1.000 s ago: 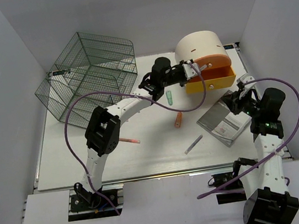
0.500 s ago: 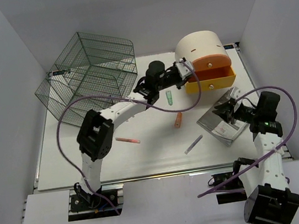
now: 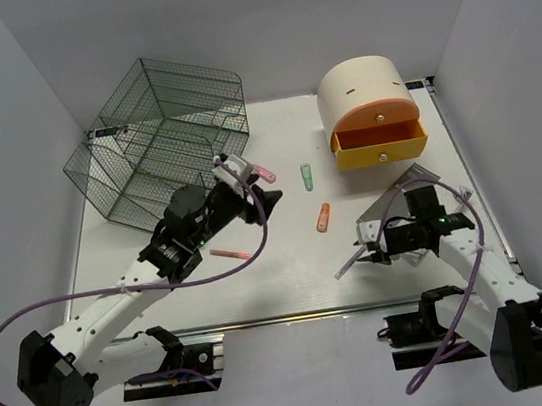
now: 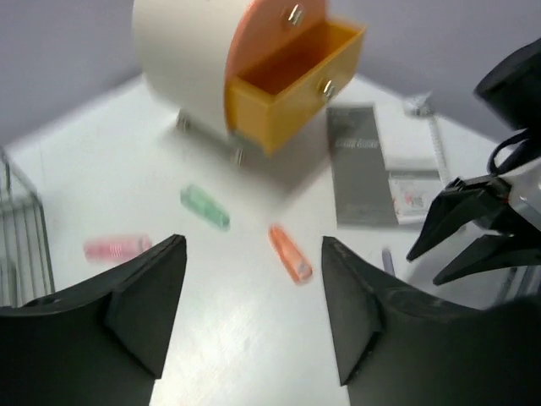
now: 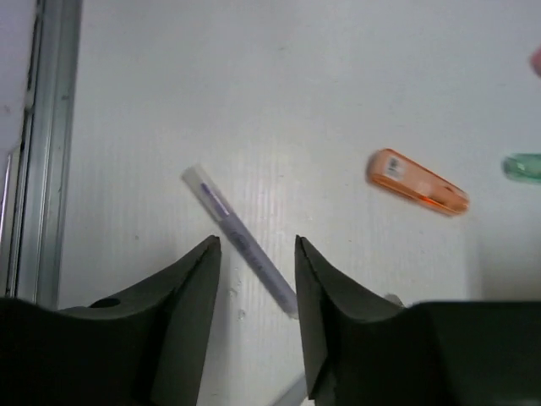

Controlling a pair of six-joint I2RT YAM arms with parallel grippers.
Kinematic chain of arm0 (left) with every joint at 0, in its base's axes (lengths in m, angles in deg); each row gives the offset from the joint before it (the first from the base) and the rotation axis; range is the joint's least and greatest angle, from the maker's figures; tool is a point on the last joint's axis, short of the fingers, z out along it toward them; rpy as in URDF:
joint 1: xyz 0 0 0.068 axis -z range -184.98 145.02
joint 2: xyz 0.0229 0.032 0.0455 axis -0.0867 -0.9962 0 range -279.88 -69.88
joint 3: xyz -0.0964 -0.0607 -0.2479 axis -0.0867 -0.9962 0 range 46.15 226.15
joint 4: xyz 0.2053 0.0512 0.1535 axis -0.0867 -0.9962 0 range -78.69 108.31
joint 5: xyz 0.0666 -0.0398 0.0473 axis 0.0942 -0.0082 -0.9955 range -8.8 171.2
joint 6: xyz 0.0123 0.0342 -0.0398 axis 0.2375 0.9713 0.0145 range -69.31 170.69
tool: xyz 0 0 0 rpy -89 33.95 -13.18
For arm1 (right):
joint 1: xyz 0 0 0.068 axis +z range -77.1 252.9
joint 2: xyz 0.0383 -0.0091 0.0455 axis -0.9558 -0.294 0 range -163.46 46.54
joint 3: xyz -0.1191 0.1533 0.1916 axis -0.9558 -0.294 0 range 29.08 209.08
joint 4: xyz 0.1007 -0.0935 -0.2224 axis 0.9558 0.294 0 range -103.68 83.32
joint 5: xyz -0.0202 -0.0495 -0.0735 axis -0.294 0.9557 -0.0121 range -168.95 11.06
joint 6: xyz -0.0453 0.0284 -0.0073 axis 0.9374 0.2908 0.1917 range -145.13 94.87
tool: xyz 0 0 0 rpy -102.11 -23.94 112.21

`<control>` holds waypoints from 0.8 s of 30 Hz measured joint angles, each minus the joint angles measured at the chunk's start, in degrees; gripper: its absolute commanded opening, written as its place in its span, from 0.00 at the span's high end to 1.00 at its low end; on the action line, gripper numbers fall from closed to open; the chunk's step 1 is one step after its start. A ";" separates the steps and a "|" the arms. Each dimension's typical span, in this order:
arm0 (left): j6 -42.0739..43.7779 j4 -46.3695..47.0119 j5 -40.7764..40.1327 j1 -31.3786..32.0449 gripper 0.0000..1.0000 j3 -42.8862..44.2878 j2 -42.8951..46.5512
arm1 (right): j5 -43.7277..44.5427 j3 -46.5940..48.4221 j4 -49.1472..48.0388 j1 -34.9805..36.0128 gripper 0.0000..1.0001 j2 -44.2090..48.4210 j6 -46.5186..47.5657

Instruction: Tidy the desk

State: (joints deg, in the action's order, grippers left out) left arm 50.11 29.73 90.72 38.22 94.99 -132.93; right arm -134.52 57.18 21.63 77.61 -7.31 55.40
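Observation:
The desk (image 3: 141, 282) is a white tabletop with a metal rail (image 3: 297, 312) along its near edge. My left gripper (image 3: 259, 203) is open and empty, hovering over the desk's middle left; in the left wrist view (image 4: 254, 245) its jaws frame bare desk short of an orange highlighter (image 4: 290, 252). My right gripper (image 3: 364, 251) is open just above a purple pen (image 3: 350, 263). In the right wrist view (image 5: 256, 245) the purple pen (image 5: 241, 237) lies slanted between the jaws, untouched.
A pink highlighter (image 3: 263, 173), green highlighter (image 3: 306, 175), orange highlighter (image 3: 324, 217) and pink pen (image 3: 231, 255) lie loose. A cream-and-orange drawer box (image 3: 369, 108) stands at the back right, drawer open. A notebook (image 3: 409, 214) lies beside my right arm. A wire-mesh cage (image 3: 162, 143) fills the back left.
My left gripper has pulled back from the drawer box toward the near left. My right gripper has swung left off the notebook and come down over the purple pen.

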 measured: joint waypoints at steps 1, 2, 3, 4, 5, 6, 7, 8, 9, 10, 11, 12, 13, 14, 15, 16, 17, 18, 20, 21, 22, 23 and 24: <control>-0.26 -1.84 -1.44 -0.09 0.21 -1.88 1.49 | 1.66 -0.24 -0.20 1.95 0.49 -0.72 -0.17; -0.90 -4.48 -3.06 -0.22 0.20 -3.04 2.19 | 3.56 -0.24 -0.52 4.07 0.37 -1.66 -0.39; -0.96 -5.95 -3.82 -0.35 0.19 -3.61 2.29 | 5.38 -0.24 -0.90 5.84 0.31 -2.82 -0.92; -1.22 -8.13 -4.87 -0.39 0.19 -3.61 2.05 | 7.54 -0.11 -1.20 7.76 0.27 -4.28 -1.09; -1.42 -9.27 -5.79 -0.39 0.19 -3.61 1.95 | 9.05 -0.02 -1.53 8.94 0.27 -5.53 -1.40; -1.44 -10.36 -6.69 -0.39 0.18 -3.61 1.95 | 10.58 0.22 -1.66 10.54 0.27 -6.86 -1.64; -1.44 -11.04 -7.48 -0.39 0.18 -3.61 1.99 | 12.13 0.55 -1.95 11.87 0.27 -8.15 -2.19; -1.42 -11.47 -8.22 -0.39 0.18 -3.61 2.05 | 13.35 0.92 -2.27 12.92 0.28 -9.18 -2.64; -1.38 -11.80 -8.70 -0.39 0.18 -3.61 2.08 | 14.60 1.33 -2.67 14.01 0.30 -10.10 -3.19; -1.31 -12.22 -9.27 -0.39 0.18 -3.61 2.08 | 15.96 1.66 -3.30 15.17 0.30 -10.78 -3.74; -1.16 -12.66 -9.70 -0.39 0.18 -3.61 2.08 | 17.14 1.90 -3.93 16.06 0.32 -11.30 -4.17; -0.94 -13.09 -10.19 -0.39 0.18 -3.61 2.08 | 18.25 2.16 -4.37 16.94 0.34 -11.82 -4.61; -0.87 -13.46 -10.62 -0.39 0.18 -3.61 2.08 | 19.26 2.49 -4.70 17.68 0.35 -12.50 -4.98; -0.74 -13.84 -10.97 -0.39 0.18 -3.61 2.12 | 20.13 2.84 -5.07 18.36 0.38 -13.46 -5.22; -0.68 -14.14 -11.28 -0.39 0.18 -3.58 2.14 | 20.94 3.26 -5.22 18.91 0.40 -14.62 -5.35; -0.52 -14.40 -11.52 -0.39 0.18 -3.61 2.21 | 21.79 3.85 -5.27 19.54 0.42 -16.09 -5.46; -0.46 -14.53 -11.74 -0.39 0.18 -3.61 2.29 | 22.69 4.39 -5.29 20.09 0.46 -17.55 -5.46; -0.35 -14.69 -11.87 -0.39 0.18 -3.61 2.47 | 23.39 4.79 -5.22 20.48 0.48 -18.80 -5.31; -0.26 -14.91 -12.11 -0.39 0.18 -3.61 2.89 | 24.68 5.75 -4.66 21.31 0.54 -21.16 -5.18; -0.22 -14.91 -12.17 -0.39 0.18 -3.58 3.08 | 24.90 6.43 -3.98 21.70 0.55 -22.03 -4.94; -0.09 -14.93 -12.26 -0.39 0.18 -3.58 3.28 | 25.31 7.08 -3.58 22.12 0.60 -22.71 -4.81; -0.04 -14.93 -12.35 -0.39 0.18 -3.58 3.48 | 25.68 7.48 -3.41 22.49 0.63 -23.19 -4.59; 0.00 -14.93 -12.41 -0.39 0.18 -3.58 3.65 | 26.01 7.82 -3.21 22.91 0.66 -23.63 -4.52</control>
State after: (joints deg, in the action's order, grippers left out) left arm 50.11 14.80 78.30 37.83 91.40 -129.28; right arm -108.51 65.01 18.41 100.52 -30.93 50.88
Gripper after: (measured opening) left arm 0.817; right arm 0.386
